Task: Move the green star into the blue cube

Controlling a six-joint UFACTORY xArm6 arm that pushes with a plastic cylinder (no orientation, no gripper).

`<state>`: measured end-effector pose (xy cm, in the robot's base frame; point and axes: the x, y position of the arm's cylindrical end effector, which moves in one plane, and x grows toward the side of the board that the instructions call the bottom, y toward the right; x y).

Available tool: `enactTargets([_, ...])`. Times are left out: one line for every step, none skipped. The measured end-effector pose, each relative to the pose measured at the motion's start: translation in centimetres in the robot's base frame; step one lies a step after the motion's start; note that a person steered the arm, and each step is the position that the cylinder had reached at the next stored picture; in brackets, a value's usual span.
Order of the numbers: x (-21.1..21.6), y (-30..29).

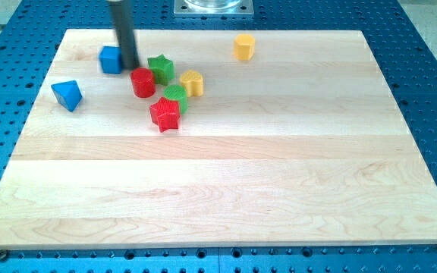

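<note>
My tip [130, 67] is a bare rod end with nothing to clasp or let go, so it grasps nothing; it rests on the wooden board [226, 182] in the upper left of the frame, in the narrow gap between the blue cube [111, 59] on its left and the green star [160, 68] on its right, just above the red cylinder [143, 83]. That is the wrong side for pushing: to do this step well I judge the tip should travel around the star, passing along its upper edge to avoid the red cylinder, then settle on the star's right flank and press leftward in a straight, slow line so the star slides squarely into the cube without spinning off. The yellow block [192, 82] just to the star's lower right leaves little room there. The star itself is bright green, ridged on its sides, with short blunt points, lying flat and a little apart from the cube
</note>
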<state>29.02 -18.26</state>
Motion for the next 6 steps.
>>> enactTargets([-0.2,1.3])
enactTargets([-1.8,9.3])
enactTargets([2.7,12.5])
enactTargets([4.4,8.8])
enactTargets([5.1,1.4])
enactTargets([5.8,-1.5])
